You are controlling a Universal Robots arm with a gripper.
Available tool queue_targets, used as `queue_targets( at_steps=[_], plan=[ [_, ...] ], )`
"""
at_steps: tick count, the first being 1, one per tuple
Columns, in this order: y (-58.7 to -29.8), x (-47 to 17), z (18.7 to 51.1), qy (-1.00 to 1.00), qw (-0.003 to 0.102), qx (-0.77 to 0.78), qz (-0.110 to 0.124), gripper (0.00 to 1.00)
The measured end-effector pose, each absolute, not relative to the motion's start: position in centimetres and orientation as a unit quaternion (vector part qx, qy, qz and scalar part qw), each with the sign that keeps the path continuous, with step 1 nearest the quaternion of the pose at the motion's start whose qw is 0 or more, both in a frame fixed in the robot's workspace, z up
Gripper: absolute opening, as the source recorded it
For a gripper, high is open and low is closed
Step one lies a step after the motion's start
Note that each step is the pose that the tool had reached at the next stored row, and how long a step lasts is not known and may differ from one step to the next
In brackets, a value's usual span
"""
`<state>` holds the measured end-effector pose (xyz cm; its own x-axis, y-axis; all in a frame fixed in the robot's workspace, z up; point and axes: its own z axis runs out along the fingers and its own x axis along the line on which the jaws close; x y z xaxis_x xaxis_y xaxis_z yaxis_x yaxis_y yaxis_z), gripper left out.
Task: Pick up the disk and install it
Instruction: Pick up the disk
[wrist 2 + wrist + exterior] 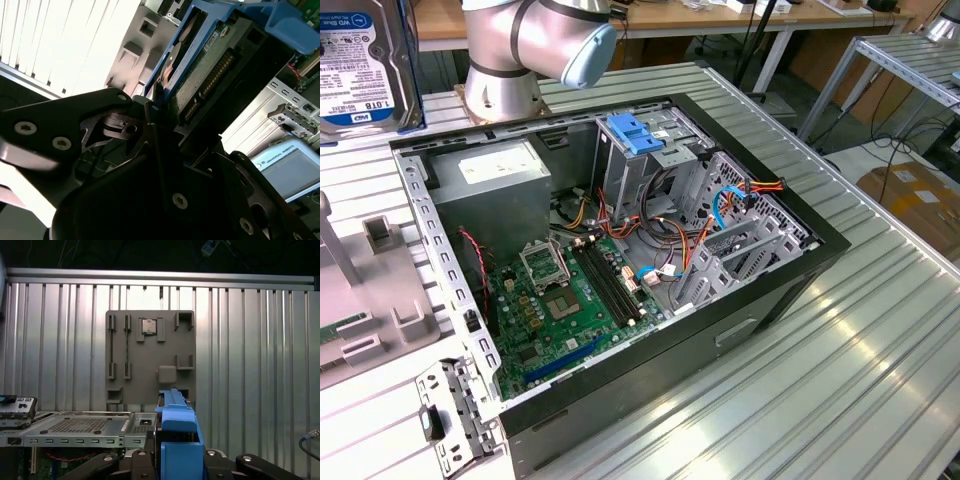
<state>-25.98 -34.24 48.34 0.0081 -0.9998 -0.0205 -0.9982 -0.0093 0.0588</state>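
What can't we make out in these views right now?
Exterior view: the disk is cut off by the top-left corner.
Exterior view: the arm runs out past the top edge.
Exterior view: the drive cage interior is partly covered by the blue latch.
First wrist view: the disk's label face is hidden behind its blue rail.

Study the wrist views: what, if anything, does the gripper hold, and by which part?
The gripper holds the disk. It appears to be clamped across its thickness, with one finger on each flat face.
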Motion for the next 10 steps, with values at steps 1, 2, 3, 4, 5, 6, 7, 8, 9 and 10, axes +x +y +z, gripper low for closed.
queue_targets(
  at_steps=[1, 2, 3, 4, 5, 6, 7, 8, 9, 10],
  plan=[
    [-34.32, -25.93, 48.34, -0.704, 0.014, 0.710, -0.028, 0.36],
    [-34.44, -25.87, 48.33, -0.704, 0.014, 0.710, -0.028, 0.36],
    [-34.53, -25.82, 48.33, -0.704, 0.014, 0.710, -0.028, 0.36],
    [-34.62, -25.78, 48.33, -0.704, 0.014, 0.710, -0.028, 0.36],
    [-34.73, -25.73, 48.33, -0.704, 0.014, 0.710, -0.028, 0.36],
    [-34.81, -25.69, 48.33, -0.704, 0.014, 0.710, -0.028, 0.36],
    [-34.87, -25.66, 48.33, -0.704, 0.014, 0.710, -0.028, 0.36],
    [-34.96, -25.61, 48.33, -0.704, 0.014, 0.710, -0.028, 0.36],
    [-35.06, -25.56, 48.32, -0.704, 0.014, 0.710, -0.028, 0.36],
    [-35.14, -25.52, 48.32, -0.704, 0.014, 0.710, -0.028, 0.36]
  ],
)
